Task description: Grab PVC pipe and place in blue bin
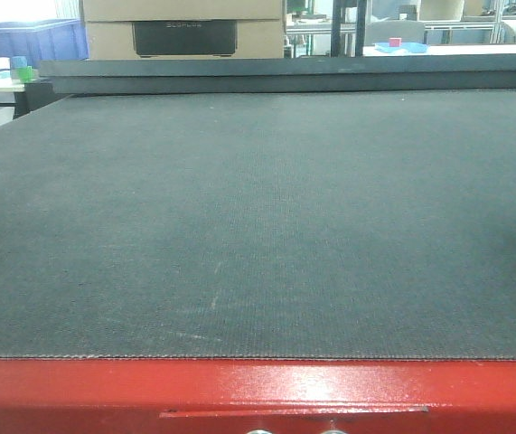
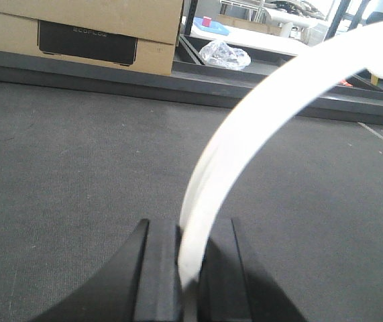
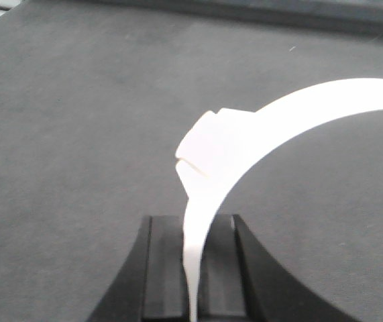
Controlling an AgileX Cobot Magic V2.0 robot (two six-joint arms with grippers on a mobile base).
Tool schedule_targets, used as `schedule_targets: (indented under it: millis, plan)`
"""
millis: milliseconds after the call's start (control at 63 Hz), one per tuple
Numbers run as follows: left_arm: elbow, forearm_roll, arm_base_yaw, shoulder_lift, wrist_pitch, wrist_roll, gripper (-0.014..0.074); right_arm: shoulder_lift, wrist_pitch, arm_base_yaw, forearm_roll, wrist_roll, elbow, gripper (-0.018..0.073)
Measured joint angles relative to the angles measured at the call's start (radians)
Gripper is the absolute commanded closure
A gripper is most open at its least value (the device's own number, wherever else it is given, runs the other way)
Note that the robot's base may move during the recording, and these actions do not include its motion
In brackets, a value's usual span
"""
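The PVC pipe shows as a white curved piece in both wrist views. In the left wrist view it [image 2: 258, 114] rises from between the jaws and arcs up to the right. My left gripper [image 2: 190, 231] is shut on its lower end. In the right wrist view a white curved piece [image 3: 245, 144] with a notched step arcs to the right. My right gripper [image 3: 192, 225] is shut on its thin lower end. I cannot tell whether both hold one piece. A blue bin [image 1: 27, 41] stands far back left, off the table. Neither gripper nor the pipe shows in the front view.
A dark mat [image 1: 258, 226] covers the table, with a red front edge [image 1: 258, 389] and a raised ledge [image 1: 285, 74] at the back. A cardboard box [image 1: 183, 27] stands behind it, also seen in the left wrist view [image 2: 84, 30]. A crumpled plastic bag [image 2: 225, 54] lies beyond.
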Motion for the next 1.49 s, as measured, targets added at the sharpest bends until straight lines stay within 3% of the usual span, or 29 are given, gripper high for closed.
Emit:
schedule_targets:
  millis: [286, 429, 794, 1492]
  plan:
    - [0.002, 0.005, 0.000, -0.007, -0.034, 0.000, 0.0707, -0.021, -0.095, 0.000, 0.035, -0.023, 0.014, 0.0720]
    - [0.022, 0.017, 0.000, -0.064, -0.039, 0.000, 0.0707, -0.125, -0.160, 0.000, -0.019, -0.023, 0.057, 0.0720]
    - [0.107, 0.023, 0.000, -0.265, -0.043, 0.000, 0.0707, -0.332, -0.139, 0.000, -0.050, -0.027, 0.098, 0.0720]
    - [0.107, 0.025, 0.000, -0.283, -0.059, 0.000, 0.0707, -0.346, -0.144, 0.000, -0.050, -0.026, 0.098, 0.0720]
